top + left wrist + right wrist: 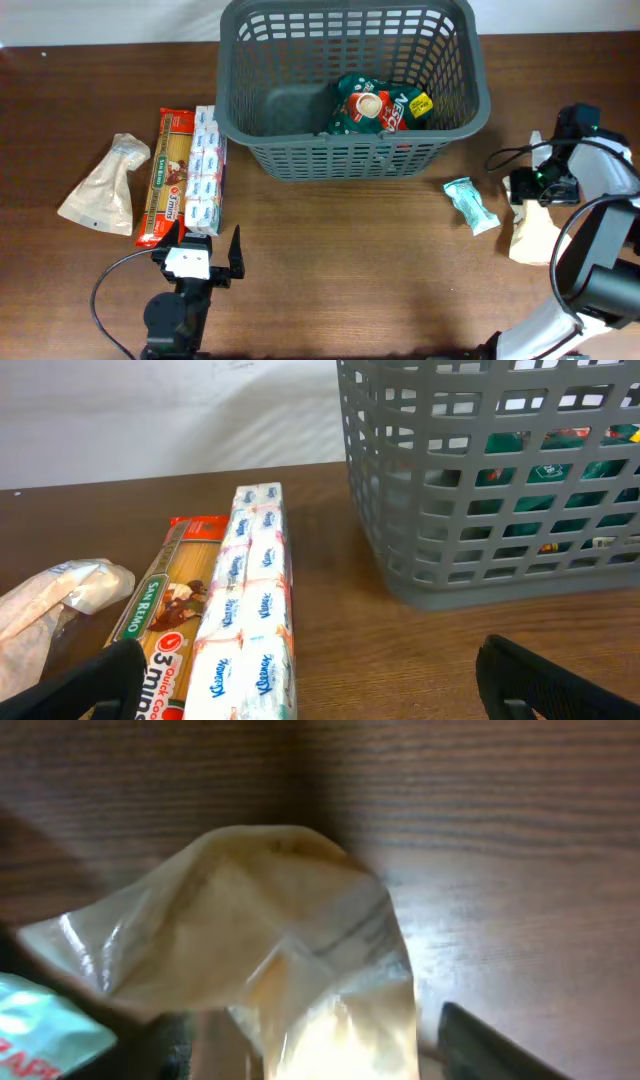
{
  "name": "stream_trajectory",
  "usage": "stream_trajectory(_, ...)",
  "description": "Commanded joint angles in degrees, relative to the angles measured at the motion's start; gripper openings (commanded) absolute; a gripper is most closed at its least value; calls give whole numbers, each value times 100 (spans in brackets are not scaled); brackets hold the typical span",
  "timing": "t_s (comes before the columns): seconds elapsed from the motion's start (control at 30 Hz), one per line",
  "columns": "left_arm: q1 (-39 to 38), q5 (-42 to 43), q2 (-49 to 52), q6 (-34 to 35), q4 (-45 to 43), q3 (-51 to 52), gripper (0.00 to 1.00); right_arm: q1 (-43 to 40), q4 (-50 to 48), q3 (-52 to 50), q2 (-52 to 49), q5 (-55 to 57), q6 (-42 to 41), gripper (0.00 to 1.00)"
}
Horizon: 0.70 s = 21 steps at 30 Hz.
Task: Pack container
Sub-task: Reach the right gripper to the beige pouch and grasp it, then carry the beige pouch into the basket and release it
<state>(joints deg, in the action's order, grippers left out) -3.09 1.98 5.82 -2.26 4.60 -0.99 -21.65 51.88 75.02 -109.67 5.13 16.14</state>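
While the right tool (315, 1045) straddles the beige packet (270, 920), jaws apart, pinch its bulk squarely, then lift to the container (340, 160), upper centre; left tool (208, 247) sits open.

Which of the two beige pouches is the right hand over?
The beige pouch at the right edge, next to the small teal packet; the right hand straddles it, open. The other pouch lies far left, beside the spaghetti packet.
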Motion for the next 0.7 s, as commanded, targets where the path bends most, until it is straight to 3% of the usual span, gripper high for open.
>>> stream_trajectory(0.0,26,37,-33,55,-4,37,99,17,-122,-140,-216,142,-184,59)
stream_trajectory(0.07,26,37,-33,55,-7,37,99,17,-173,-186,-326,160,-282,41)
stream_trajectory(0.17,26,37,-33,55,-7,37,99,20,-275,-192,-485,160,-608,30)
stream_trajectory(0.23,26,37,-33,55,-7,37,99,17,-341,-190,-505,136,-807,6)
stream_trajectory(0.43,26,37,-33,55,-7,37,99,20,101,678,-417,138,-962,4)
stream_trajectory(0.57,26,37,-33,55,-7,37,99,20,994,2409,-339,-195,-1261,4)
stream_trajectory(0.6,26,37,-33,55,-4,37,99,35,1528,3541,-339,-697,-1261,4)
stream_trajectory(0.67,26,37,-33,55,-4,37,99,85,1982,4621,-339,-1075,-1259,4)
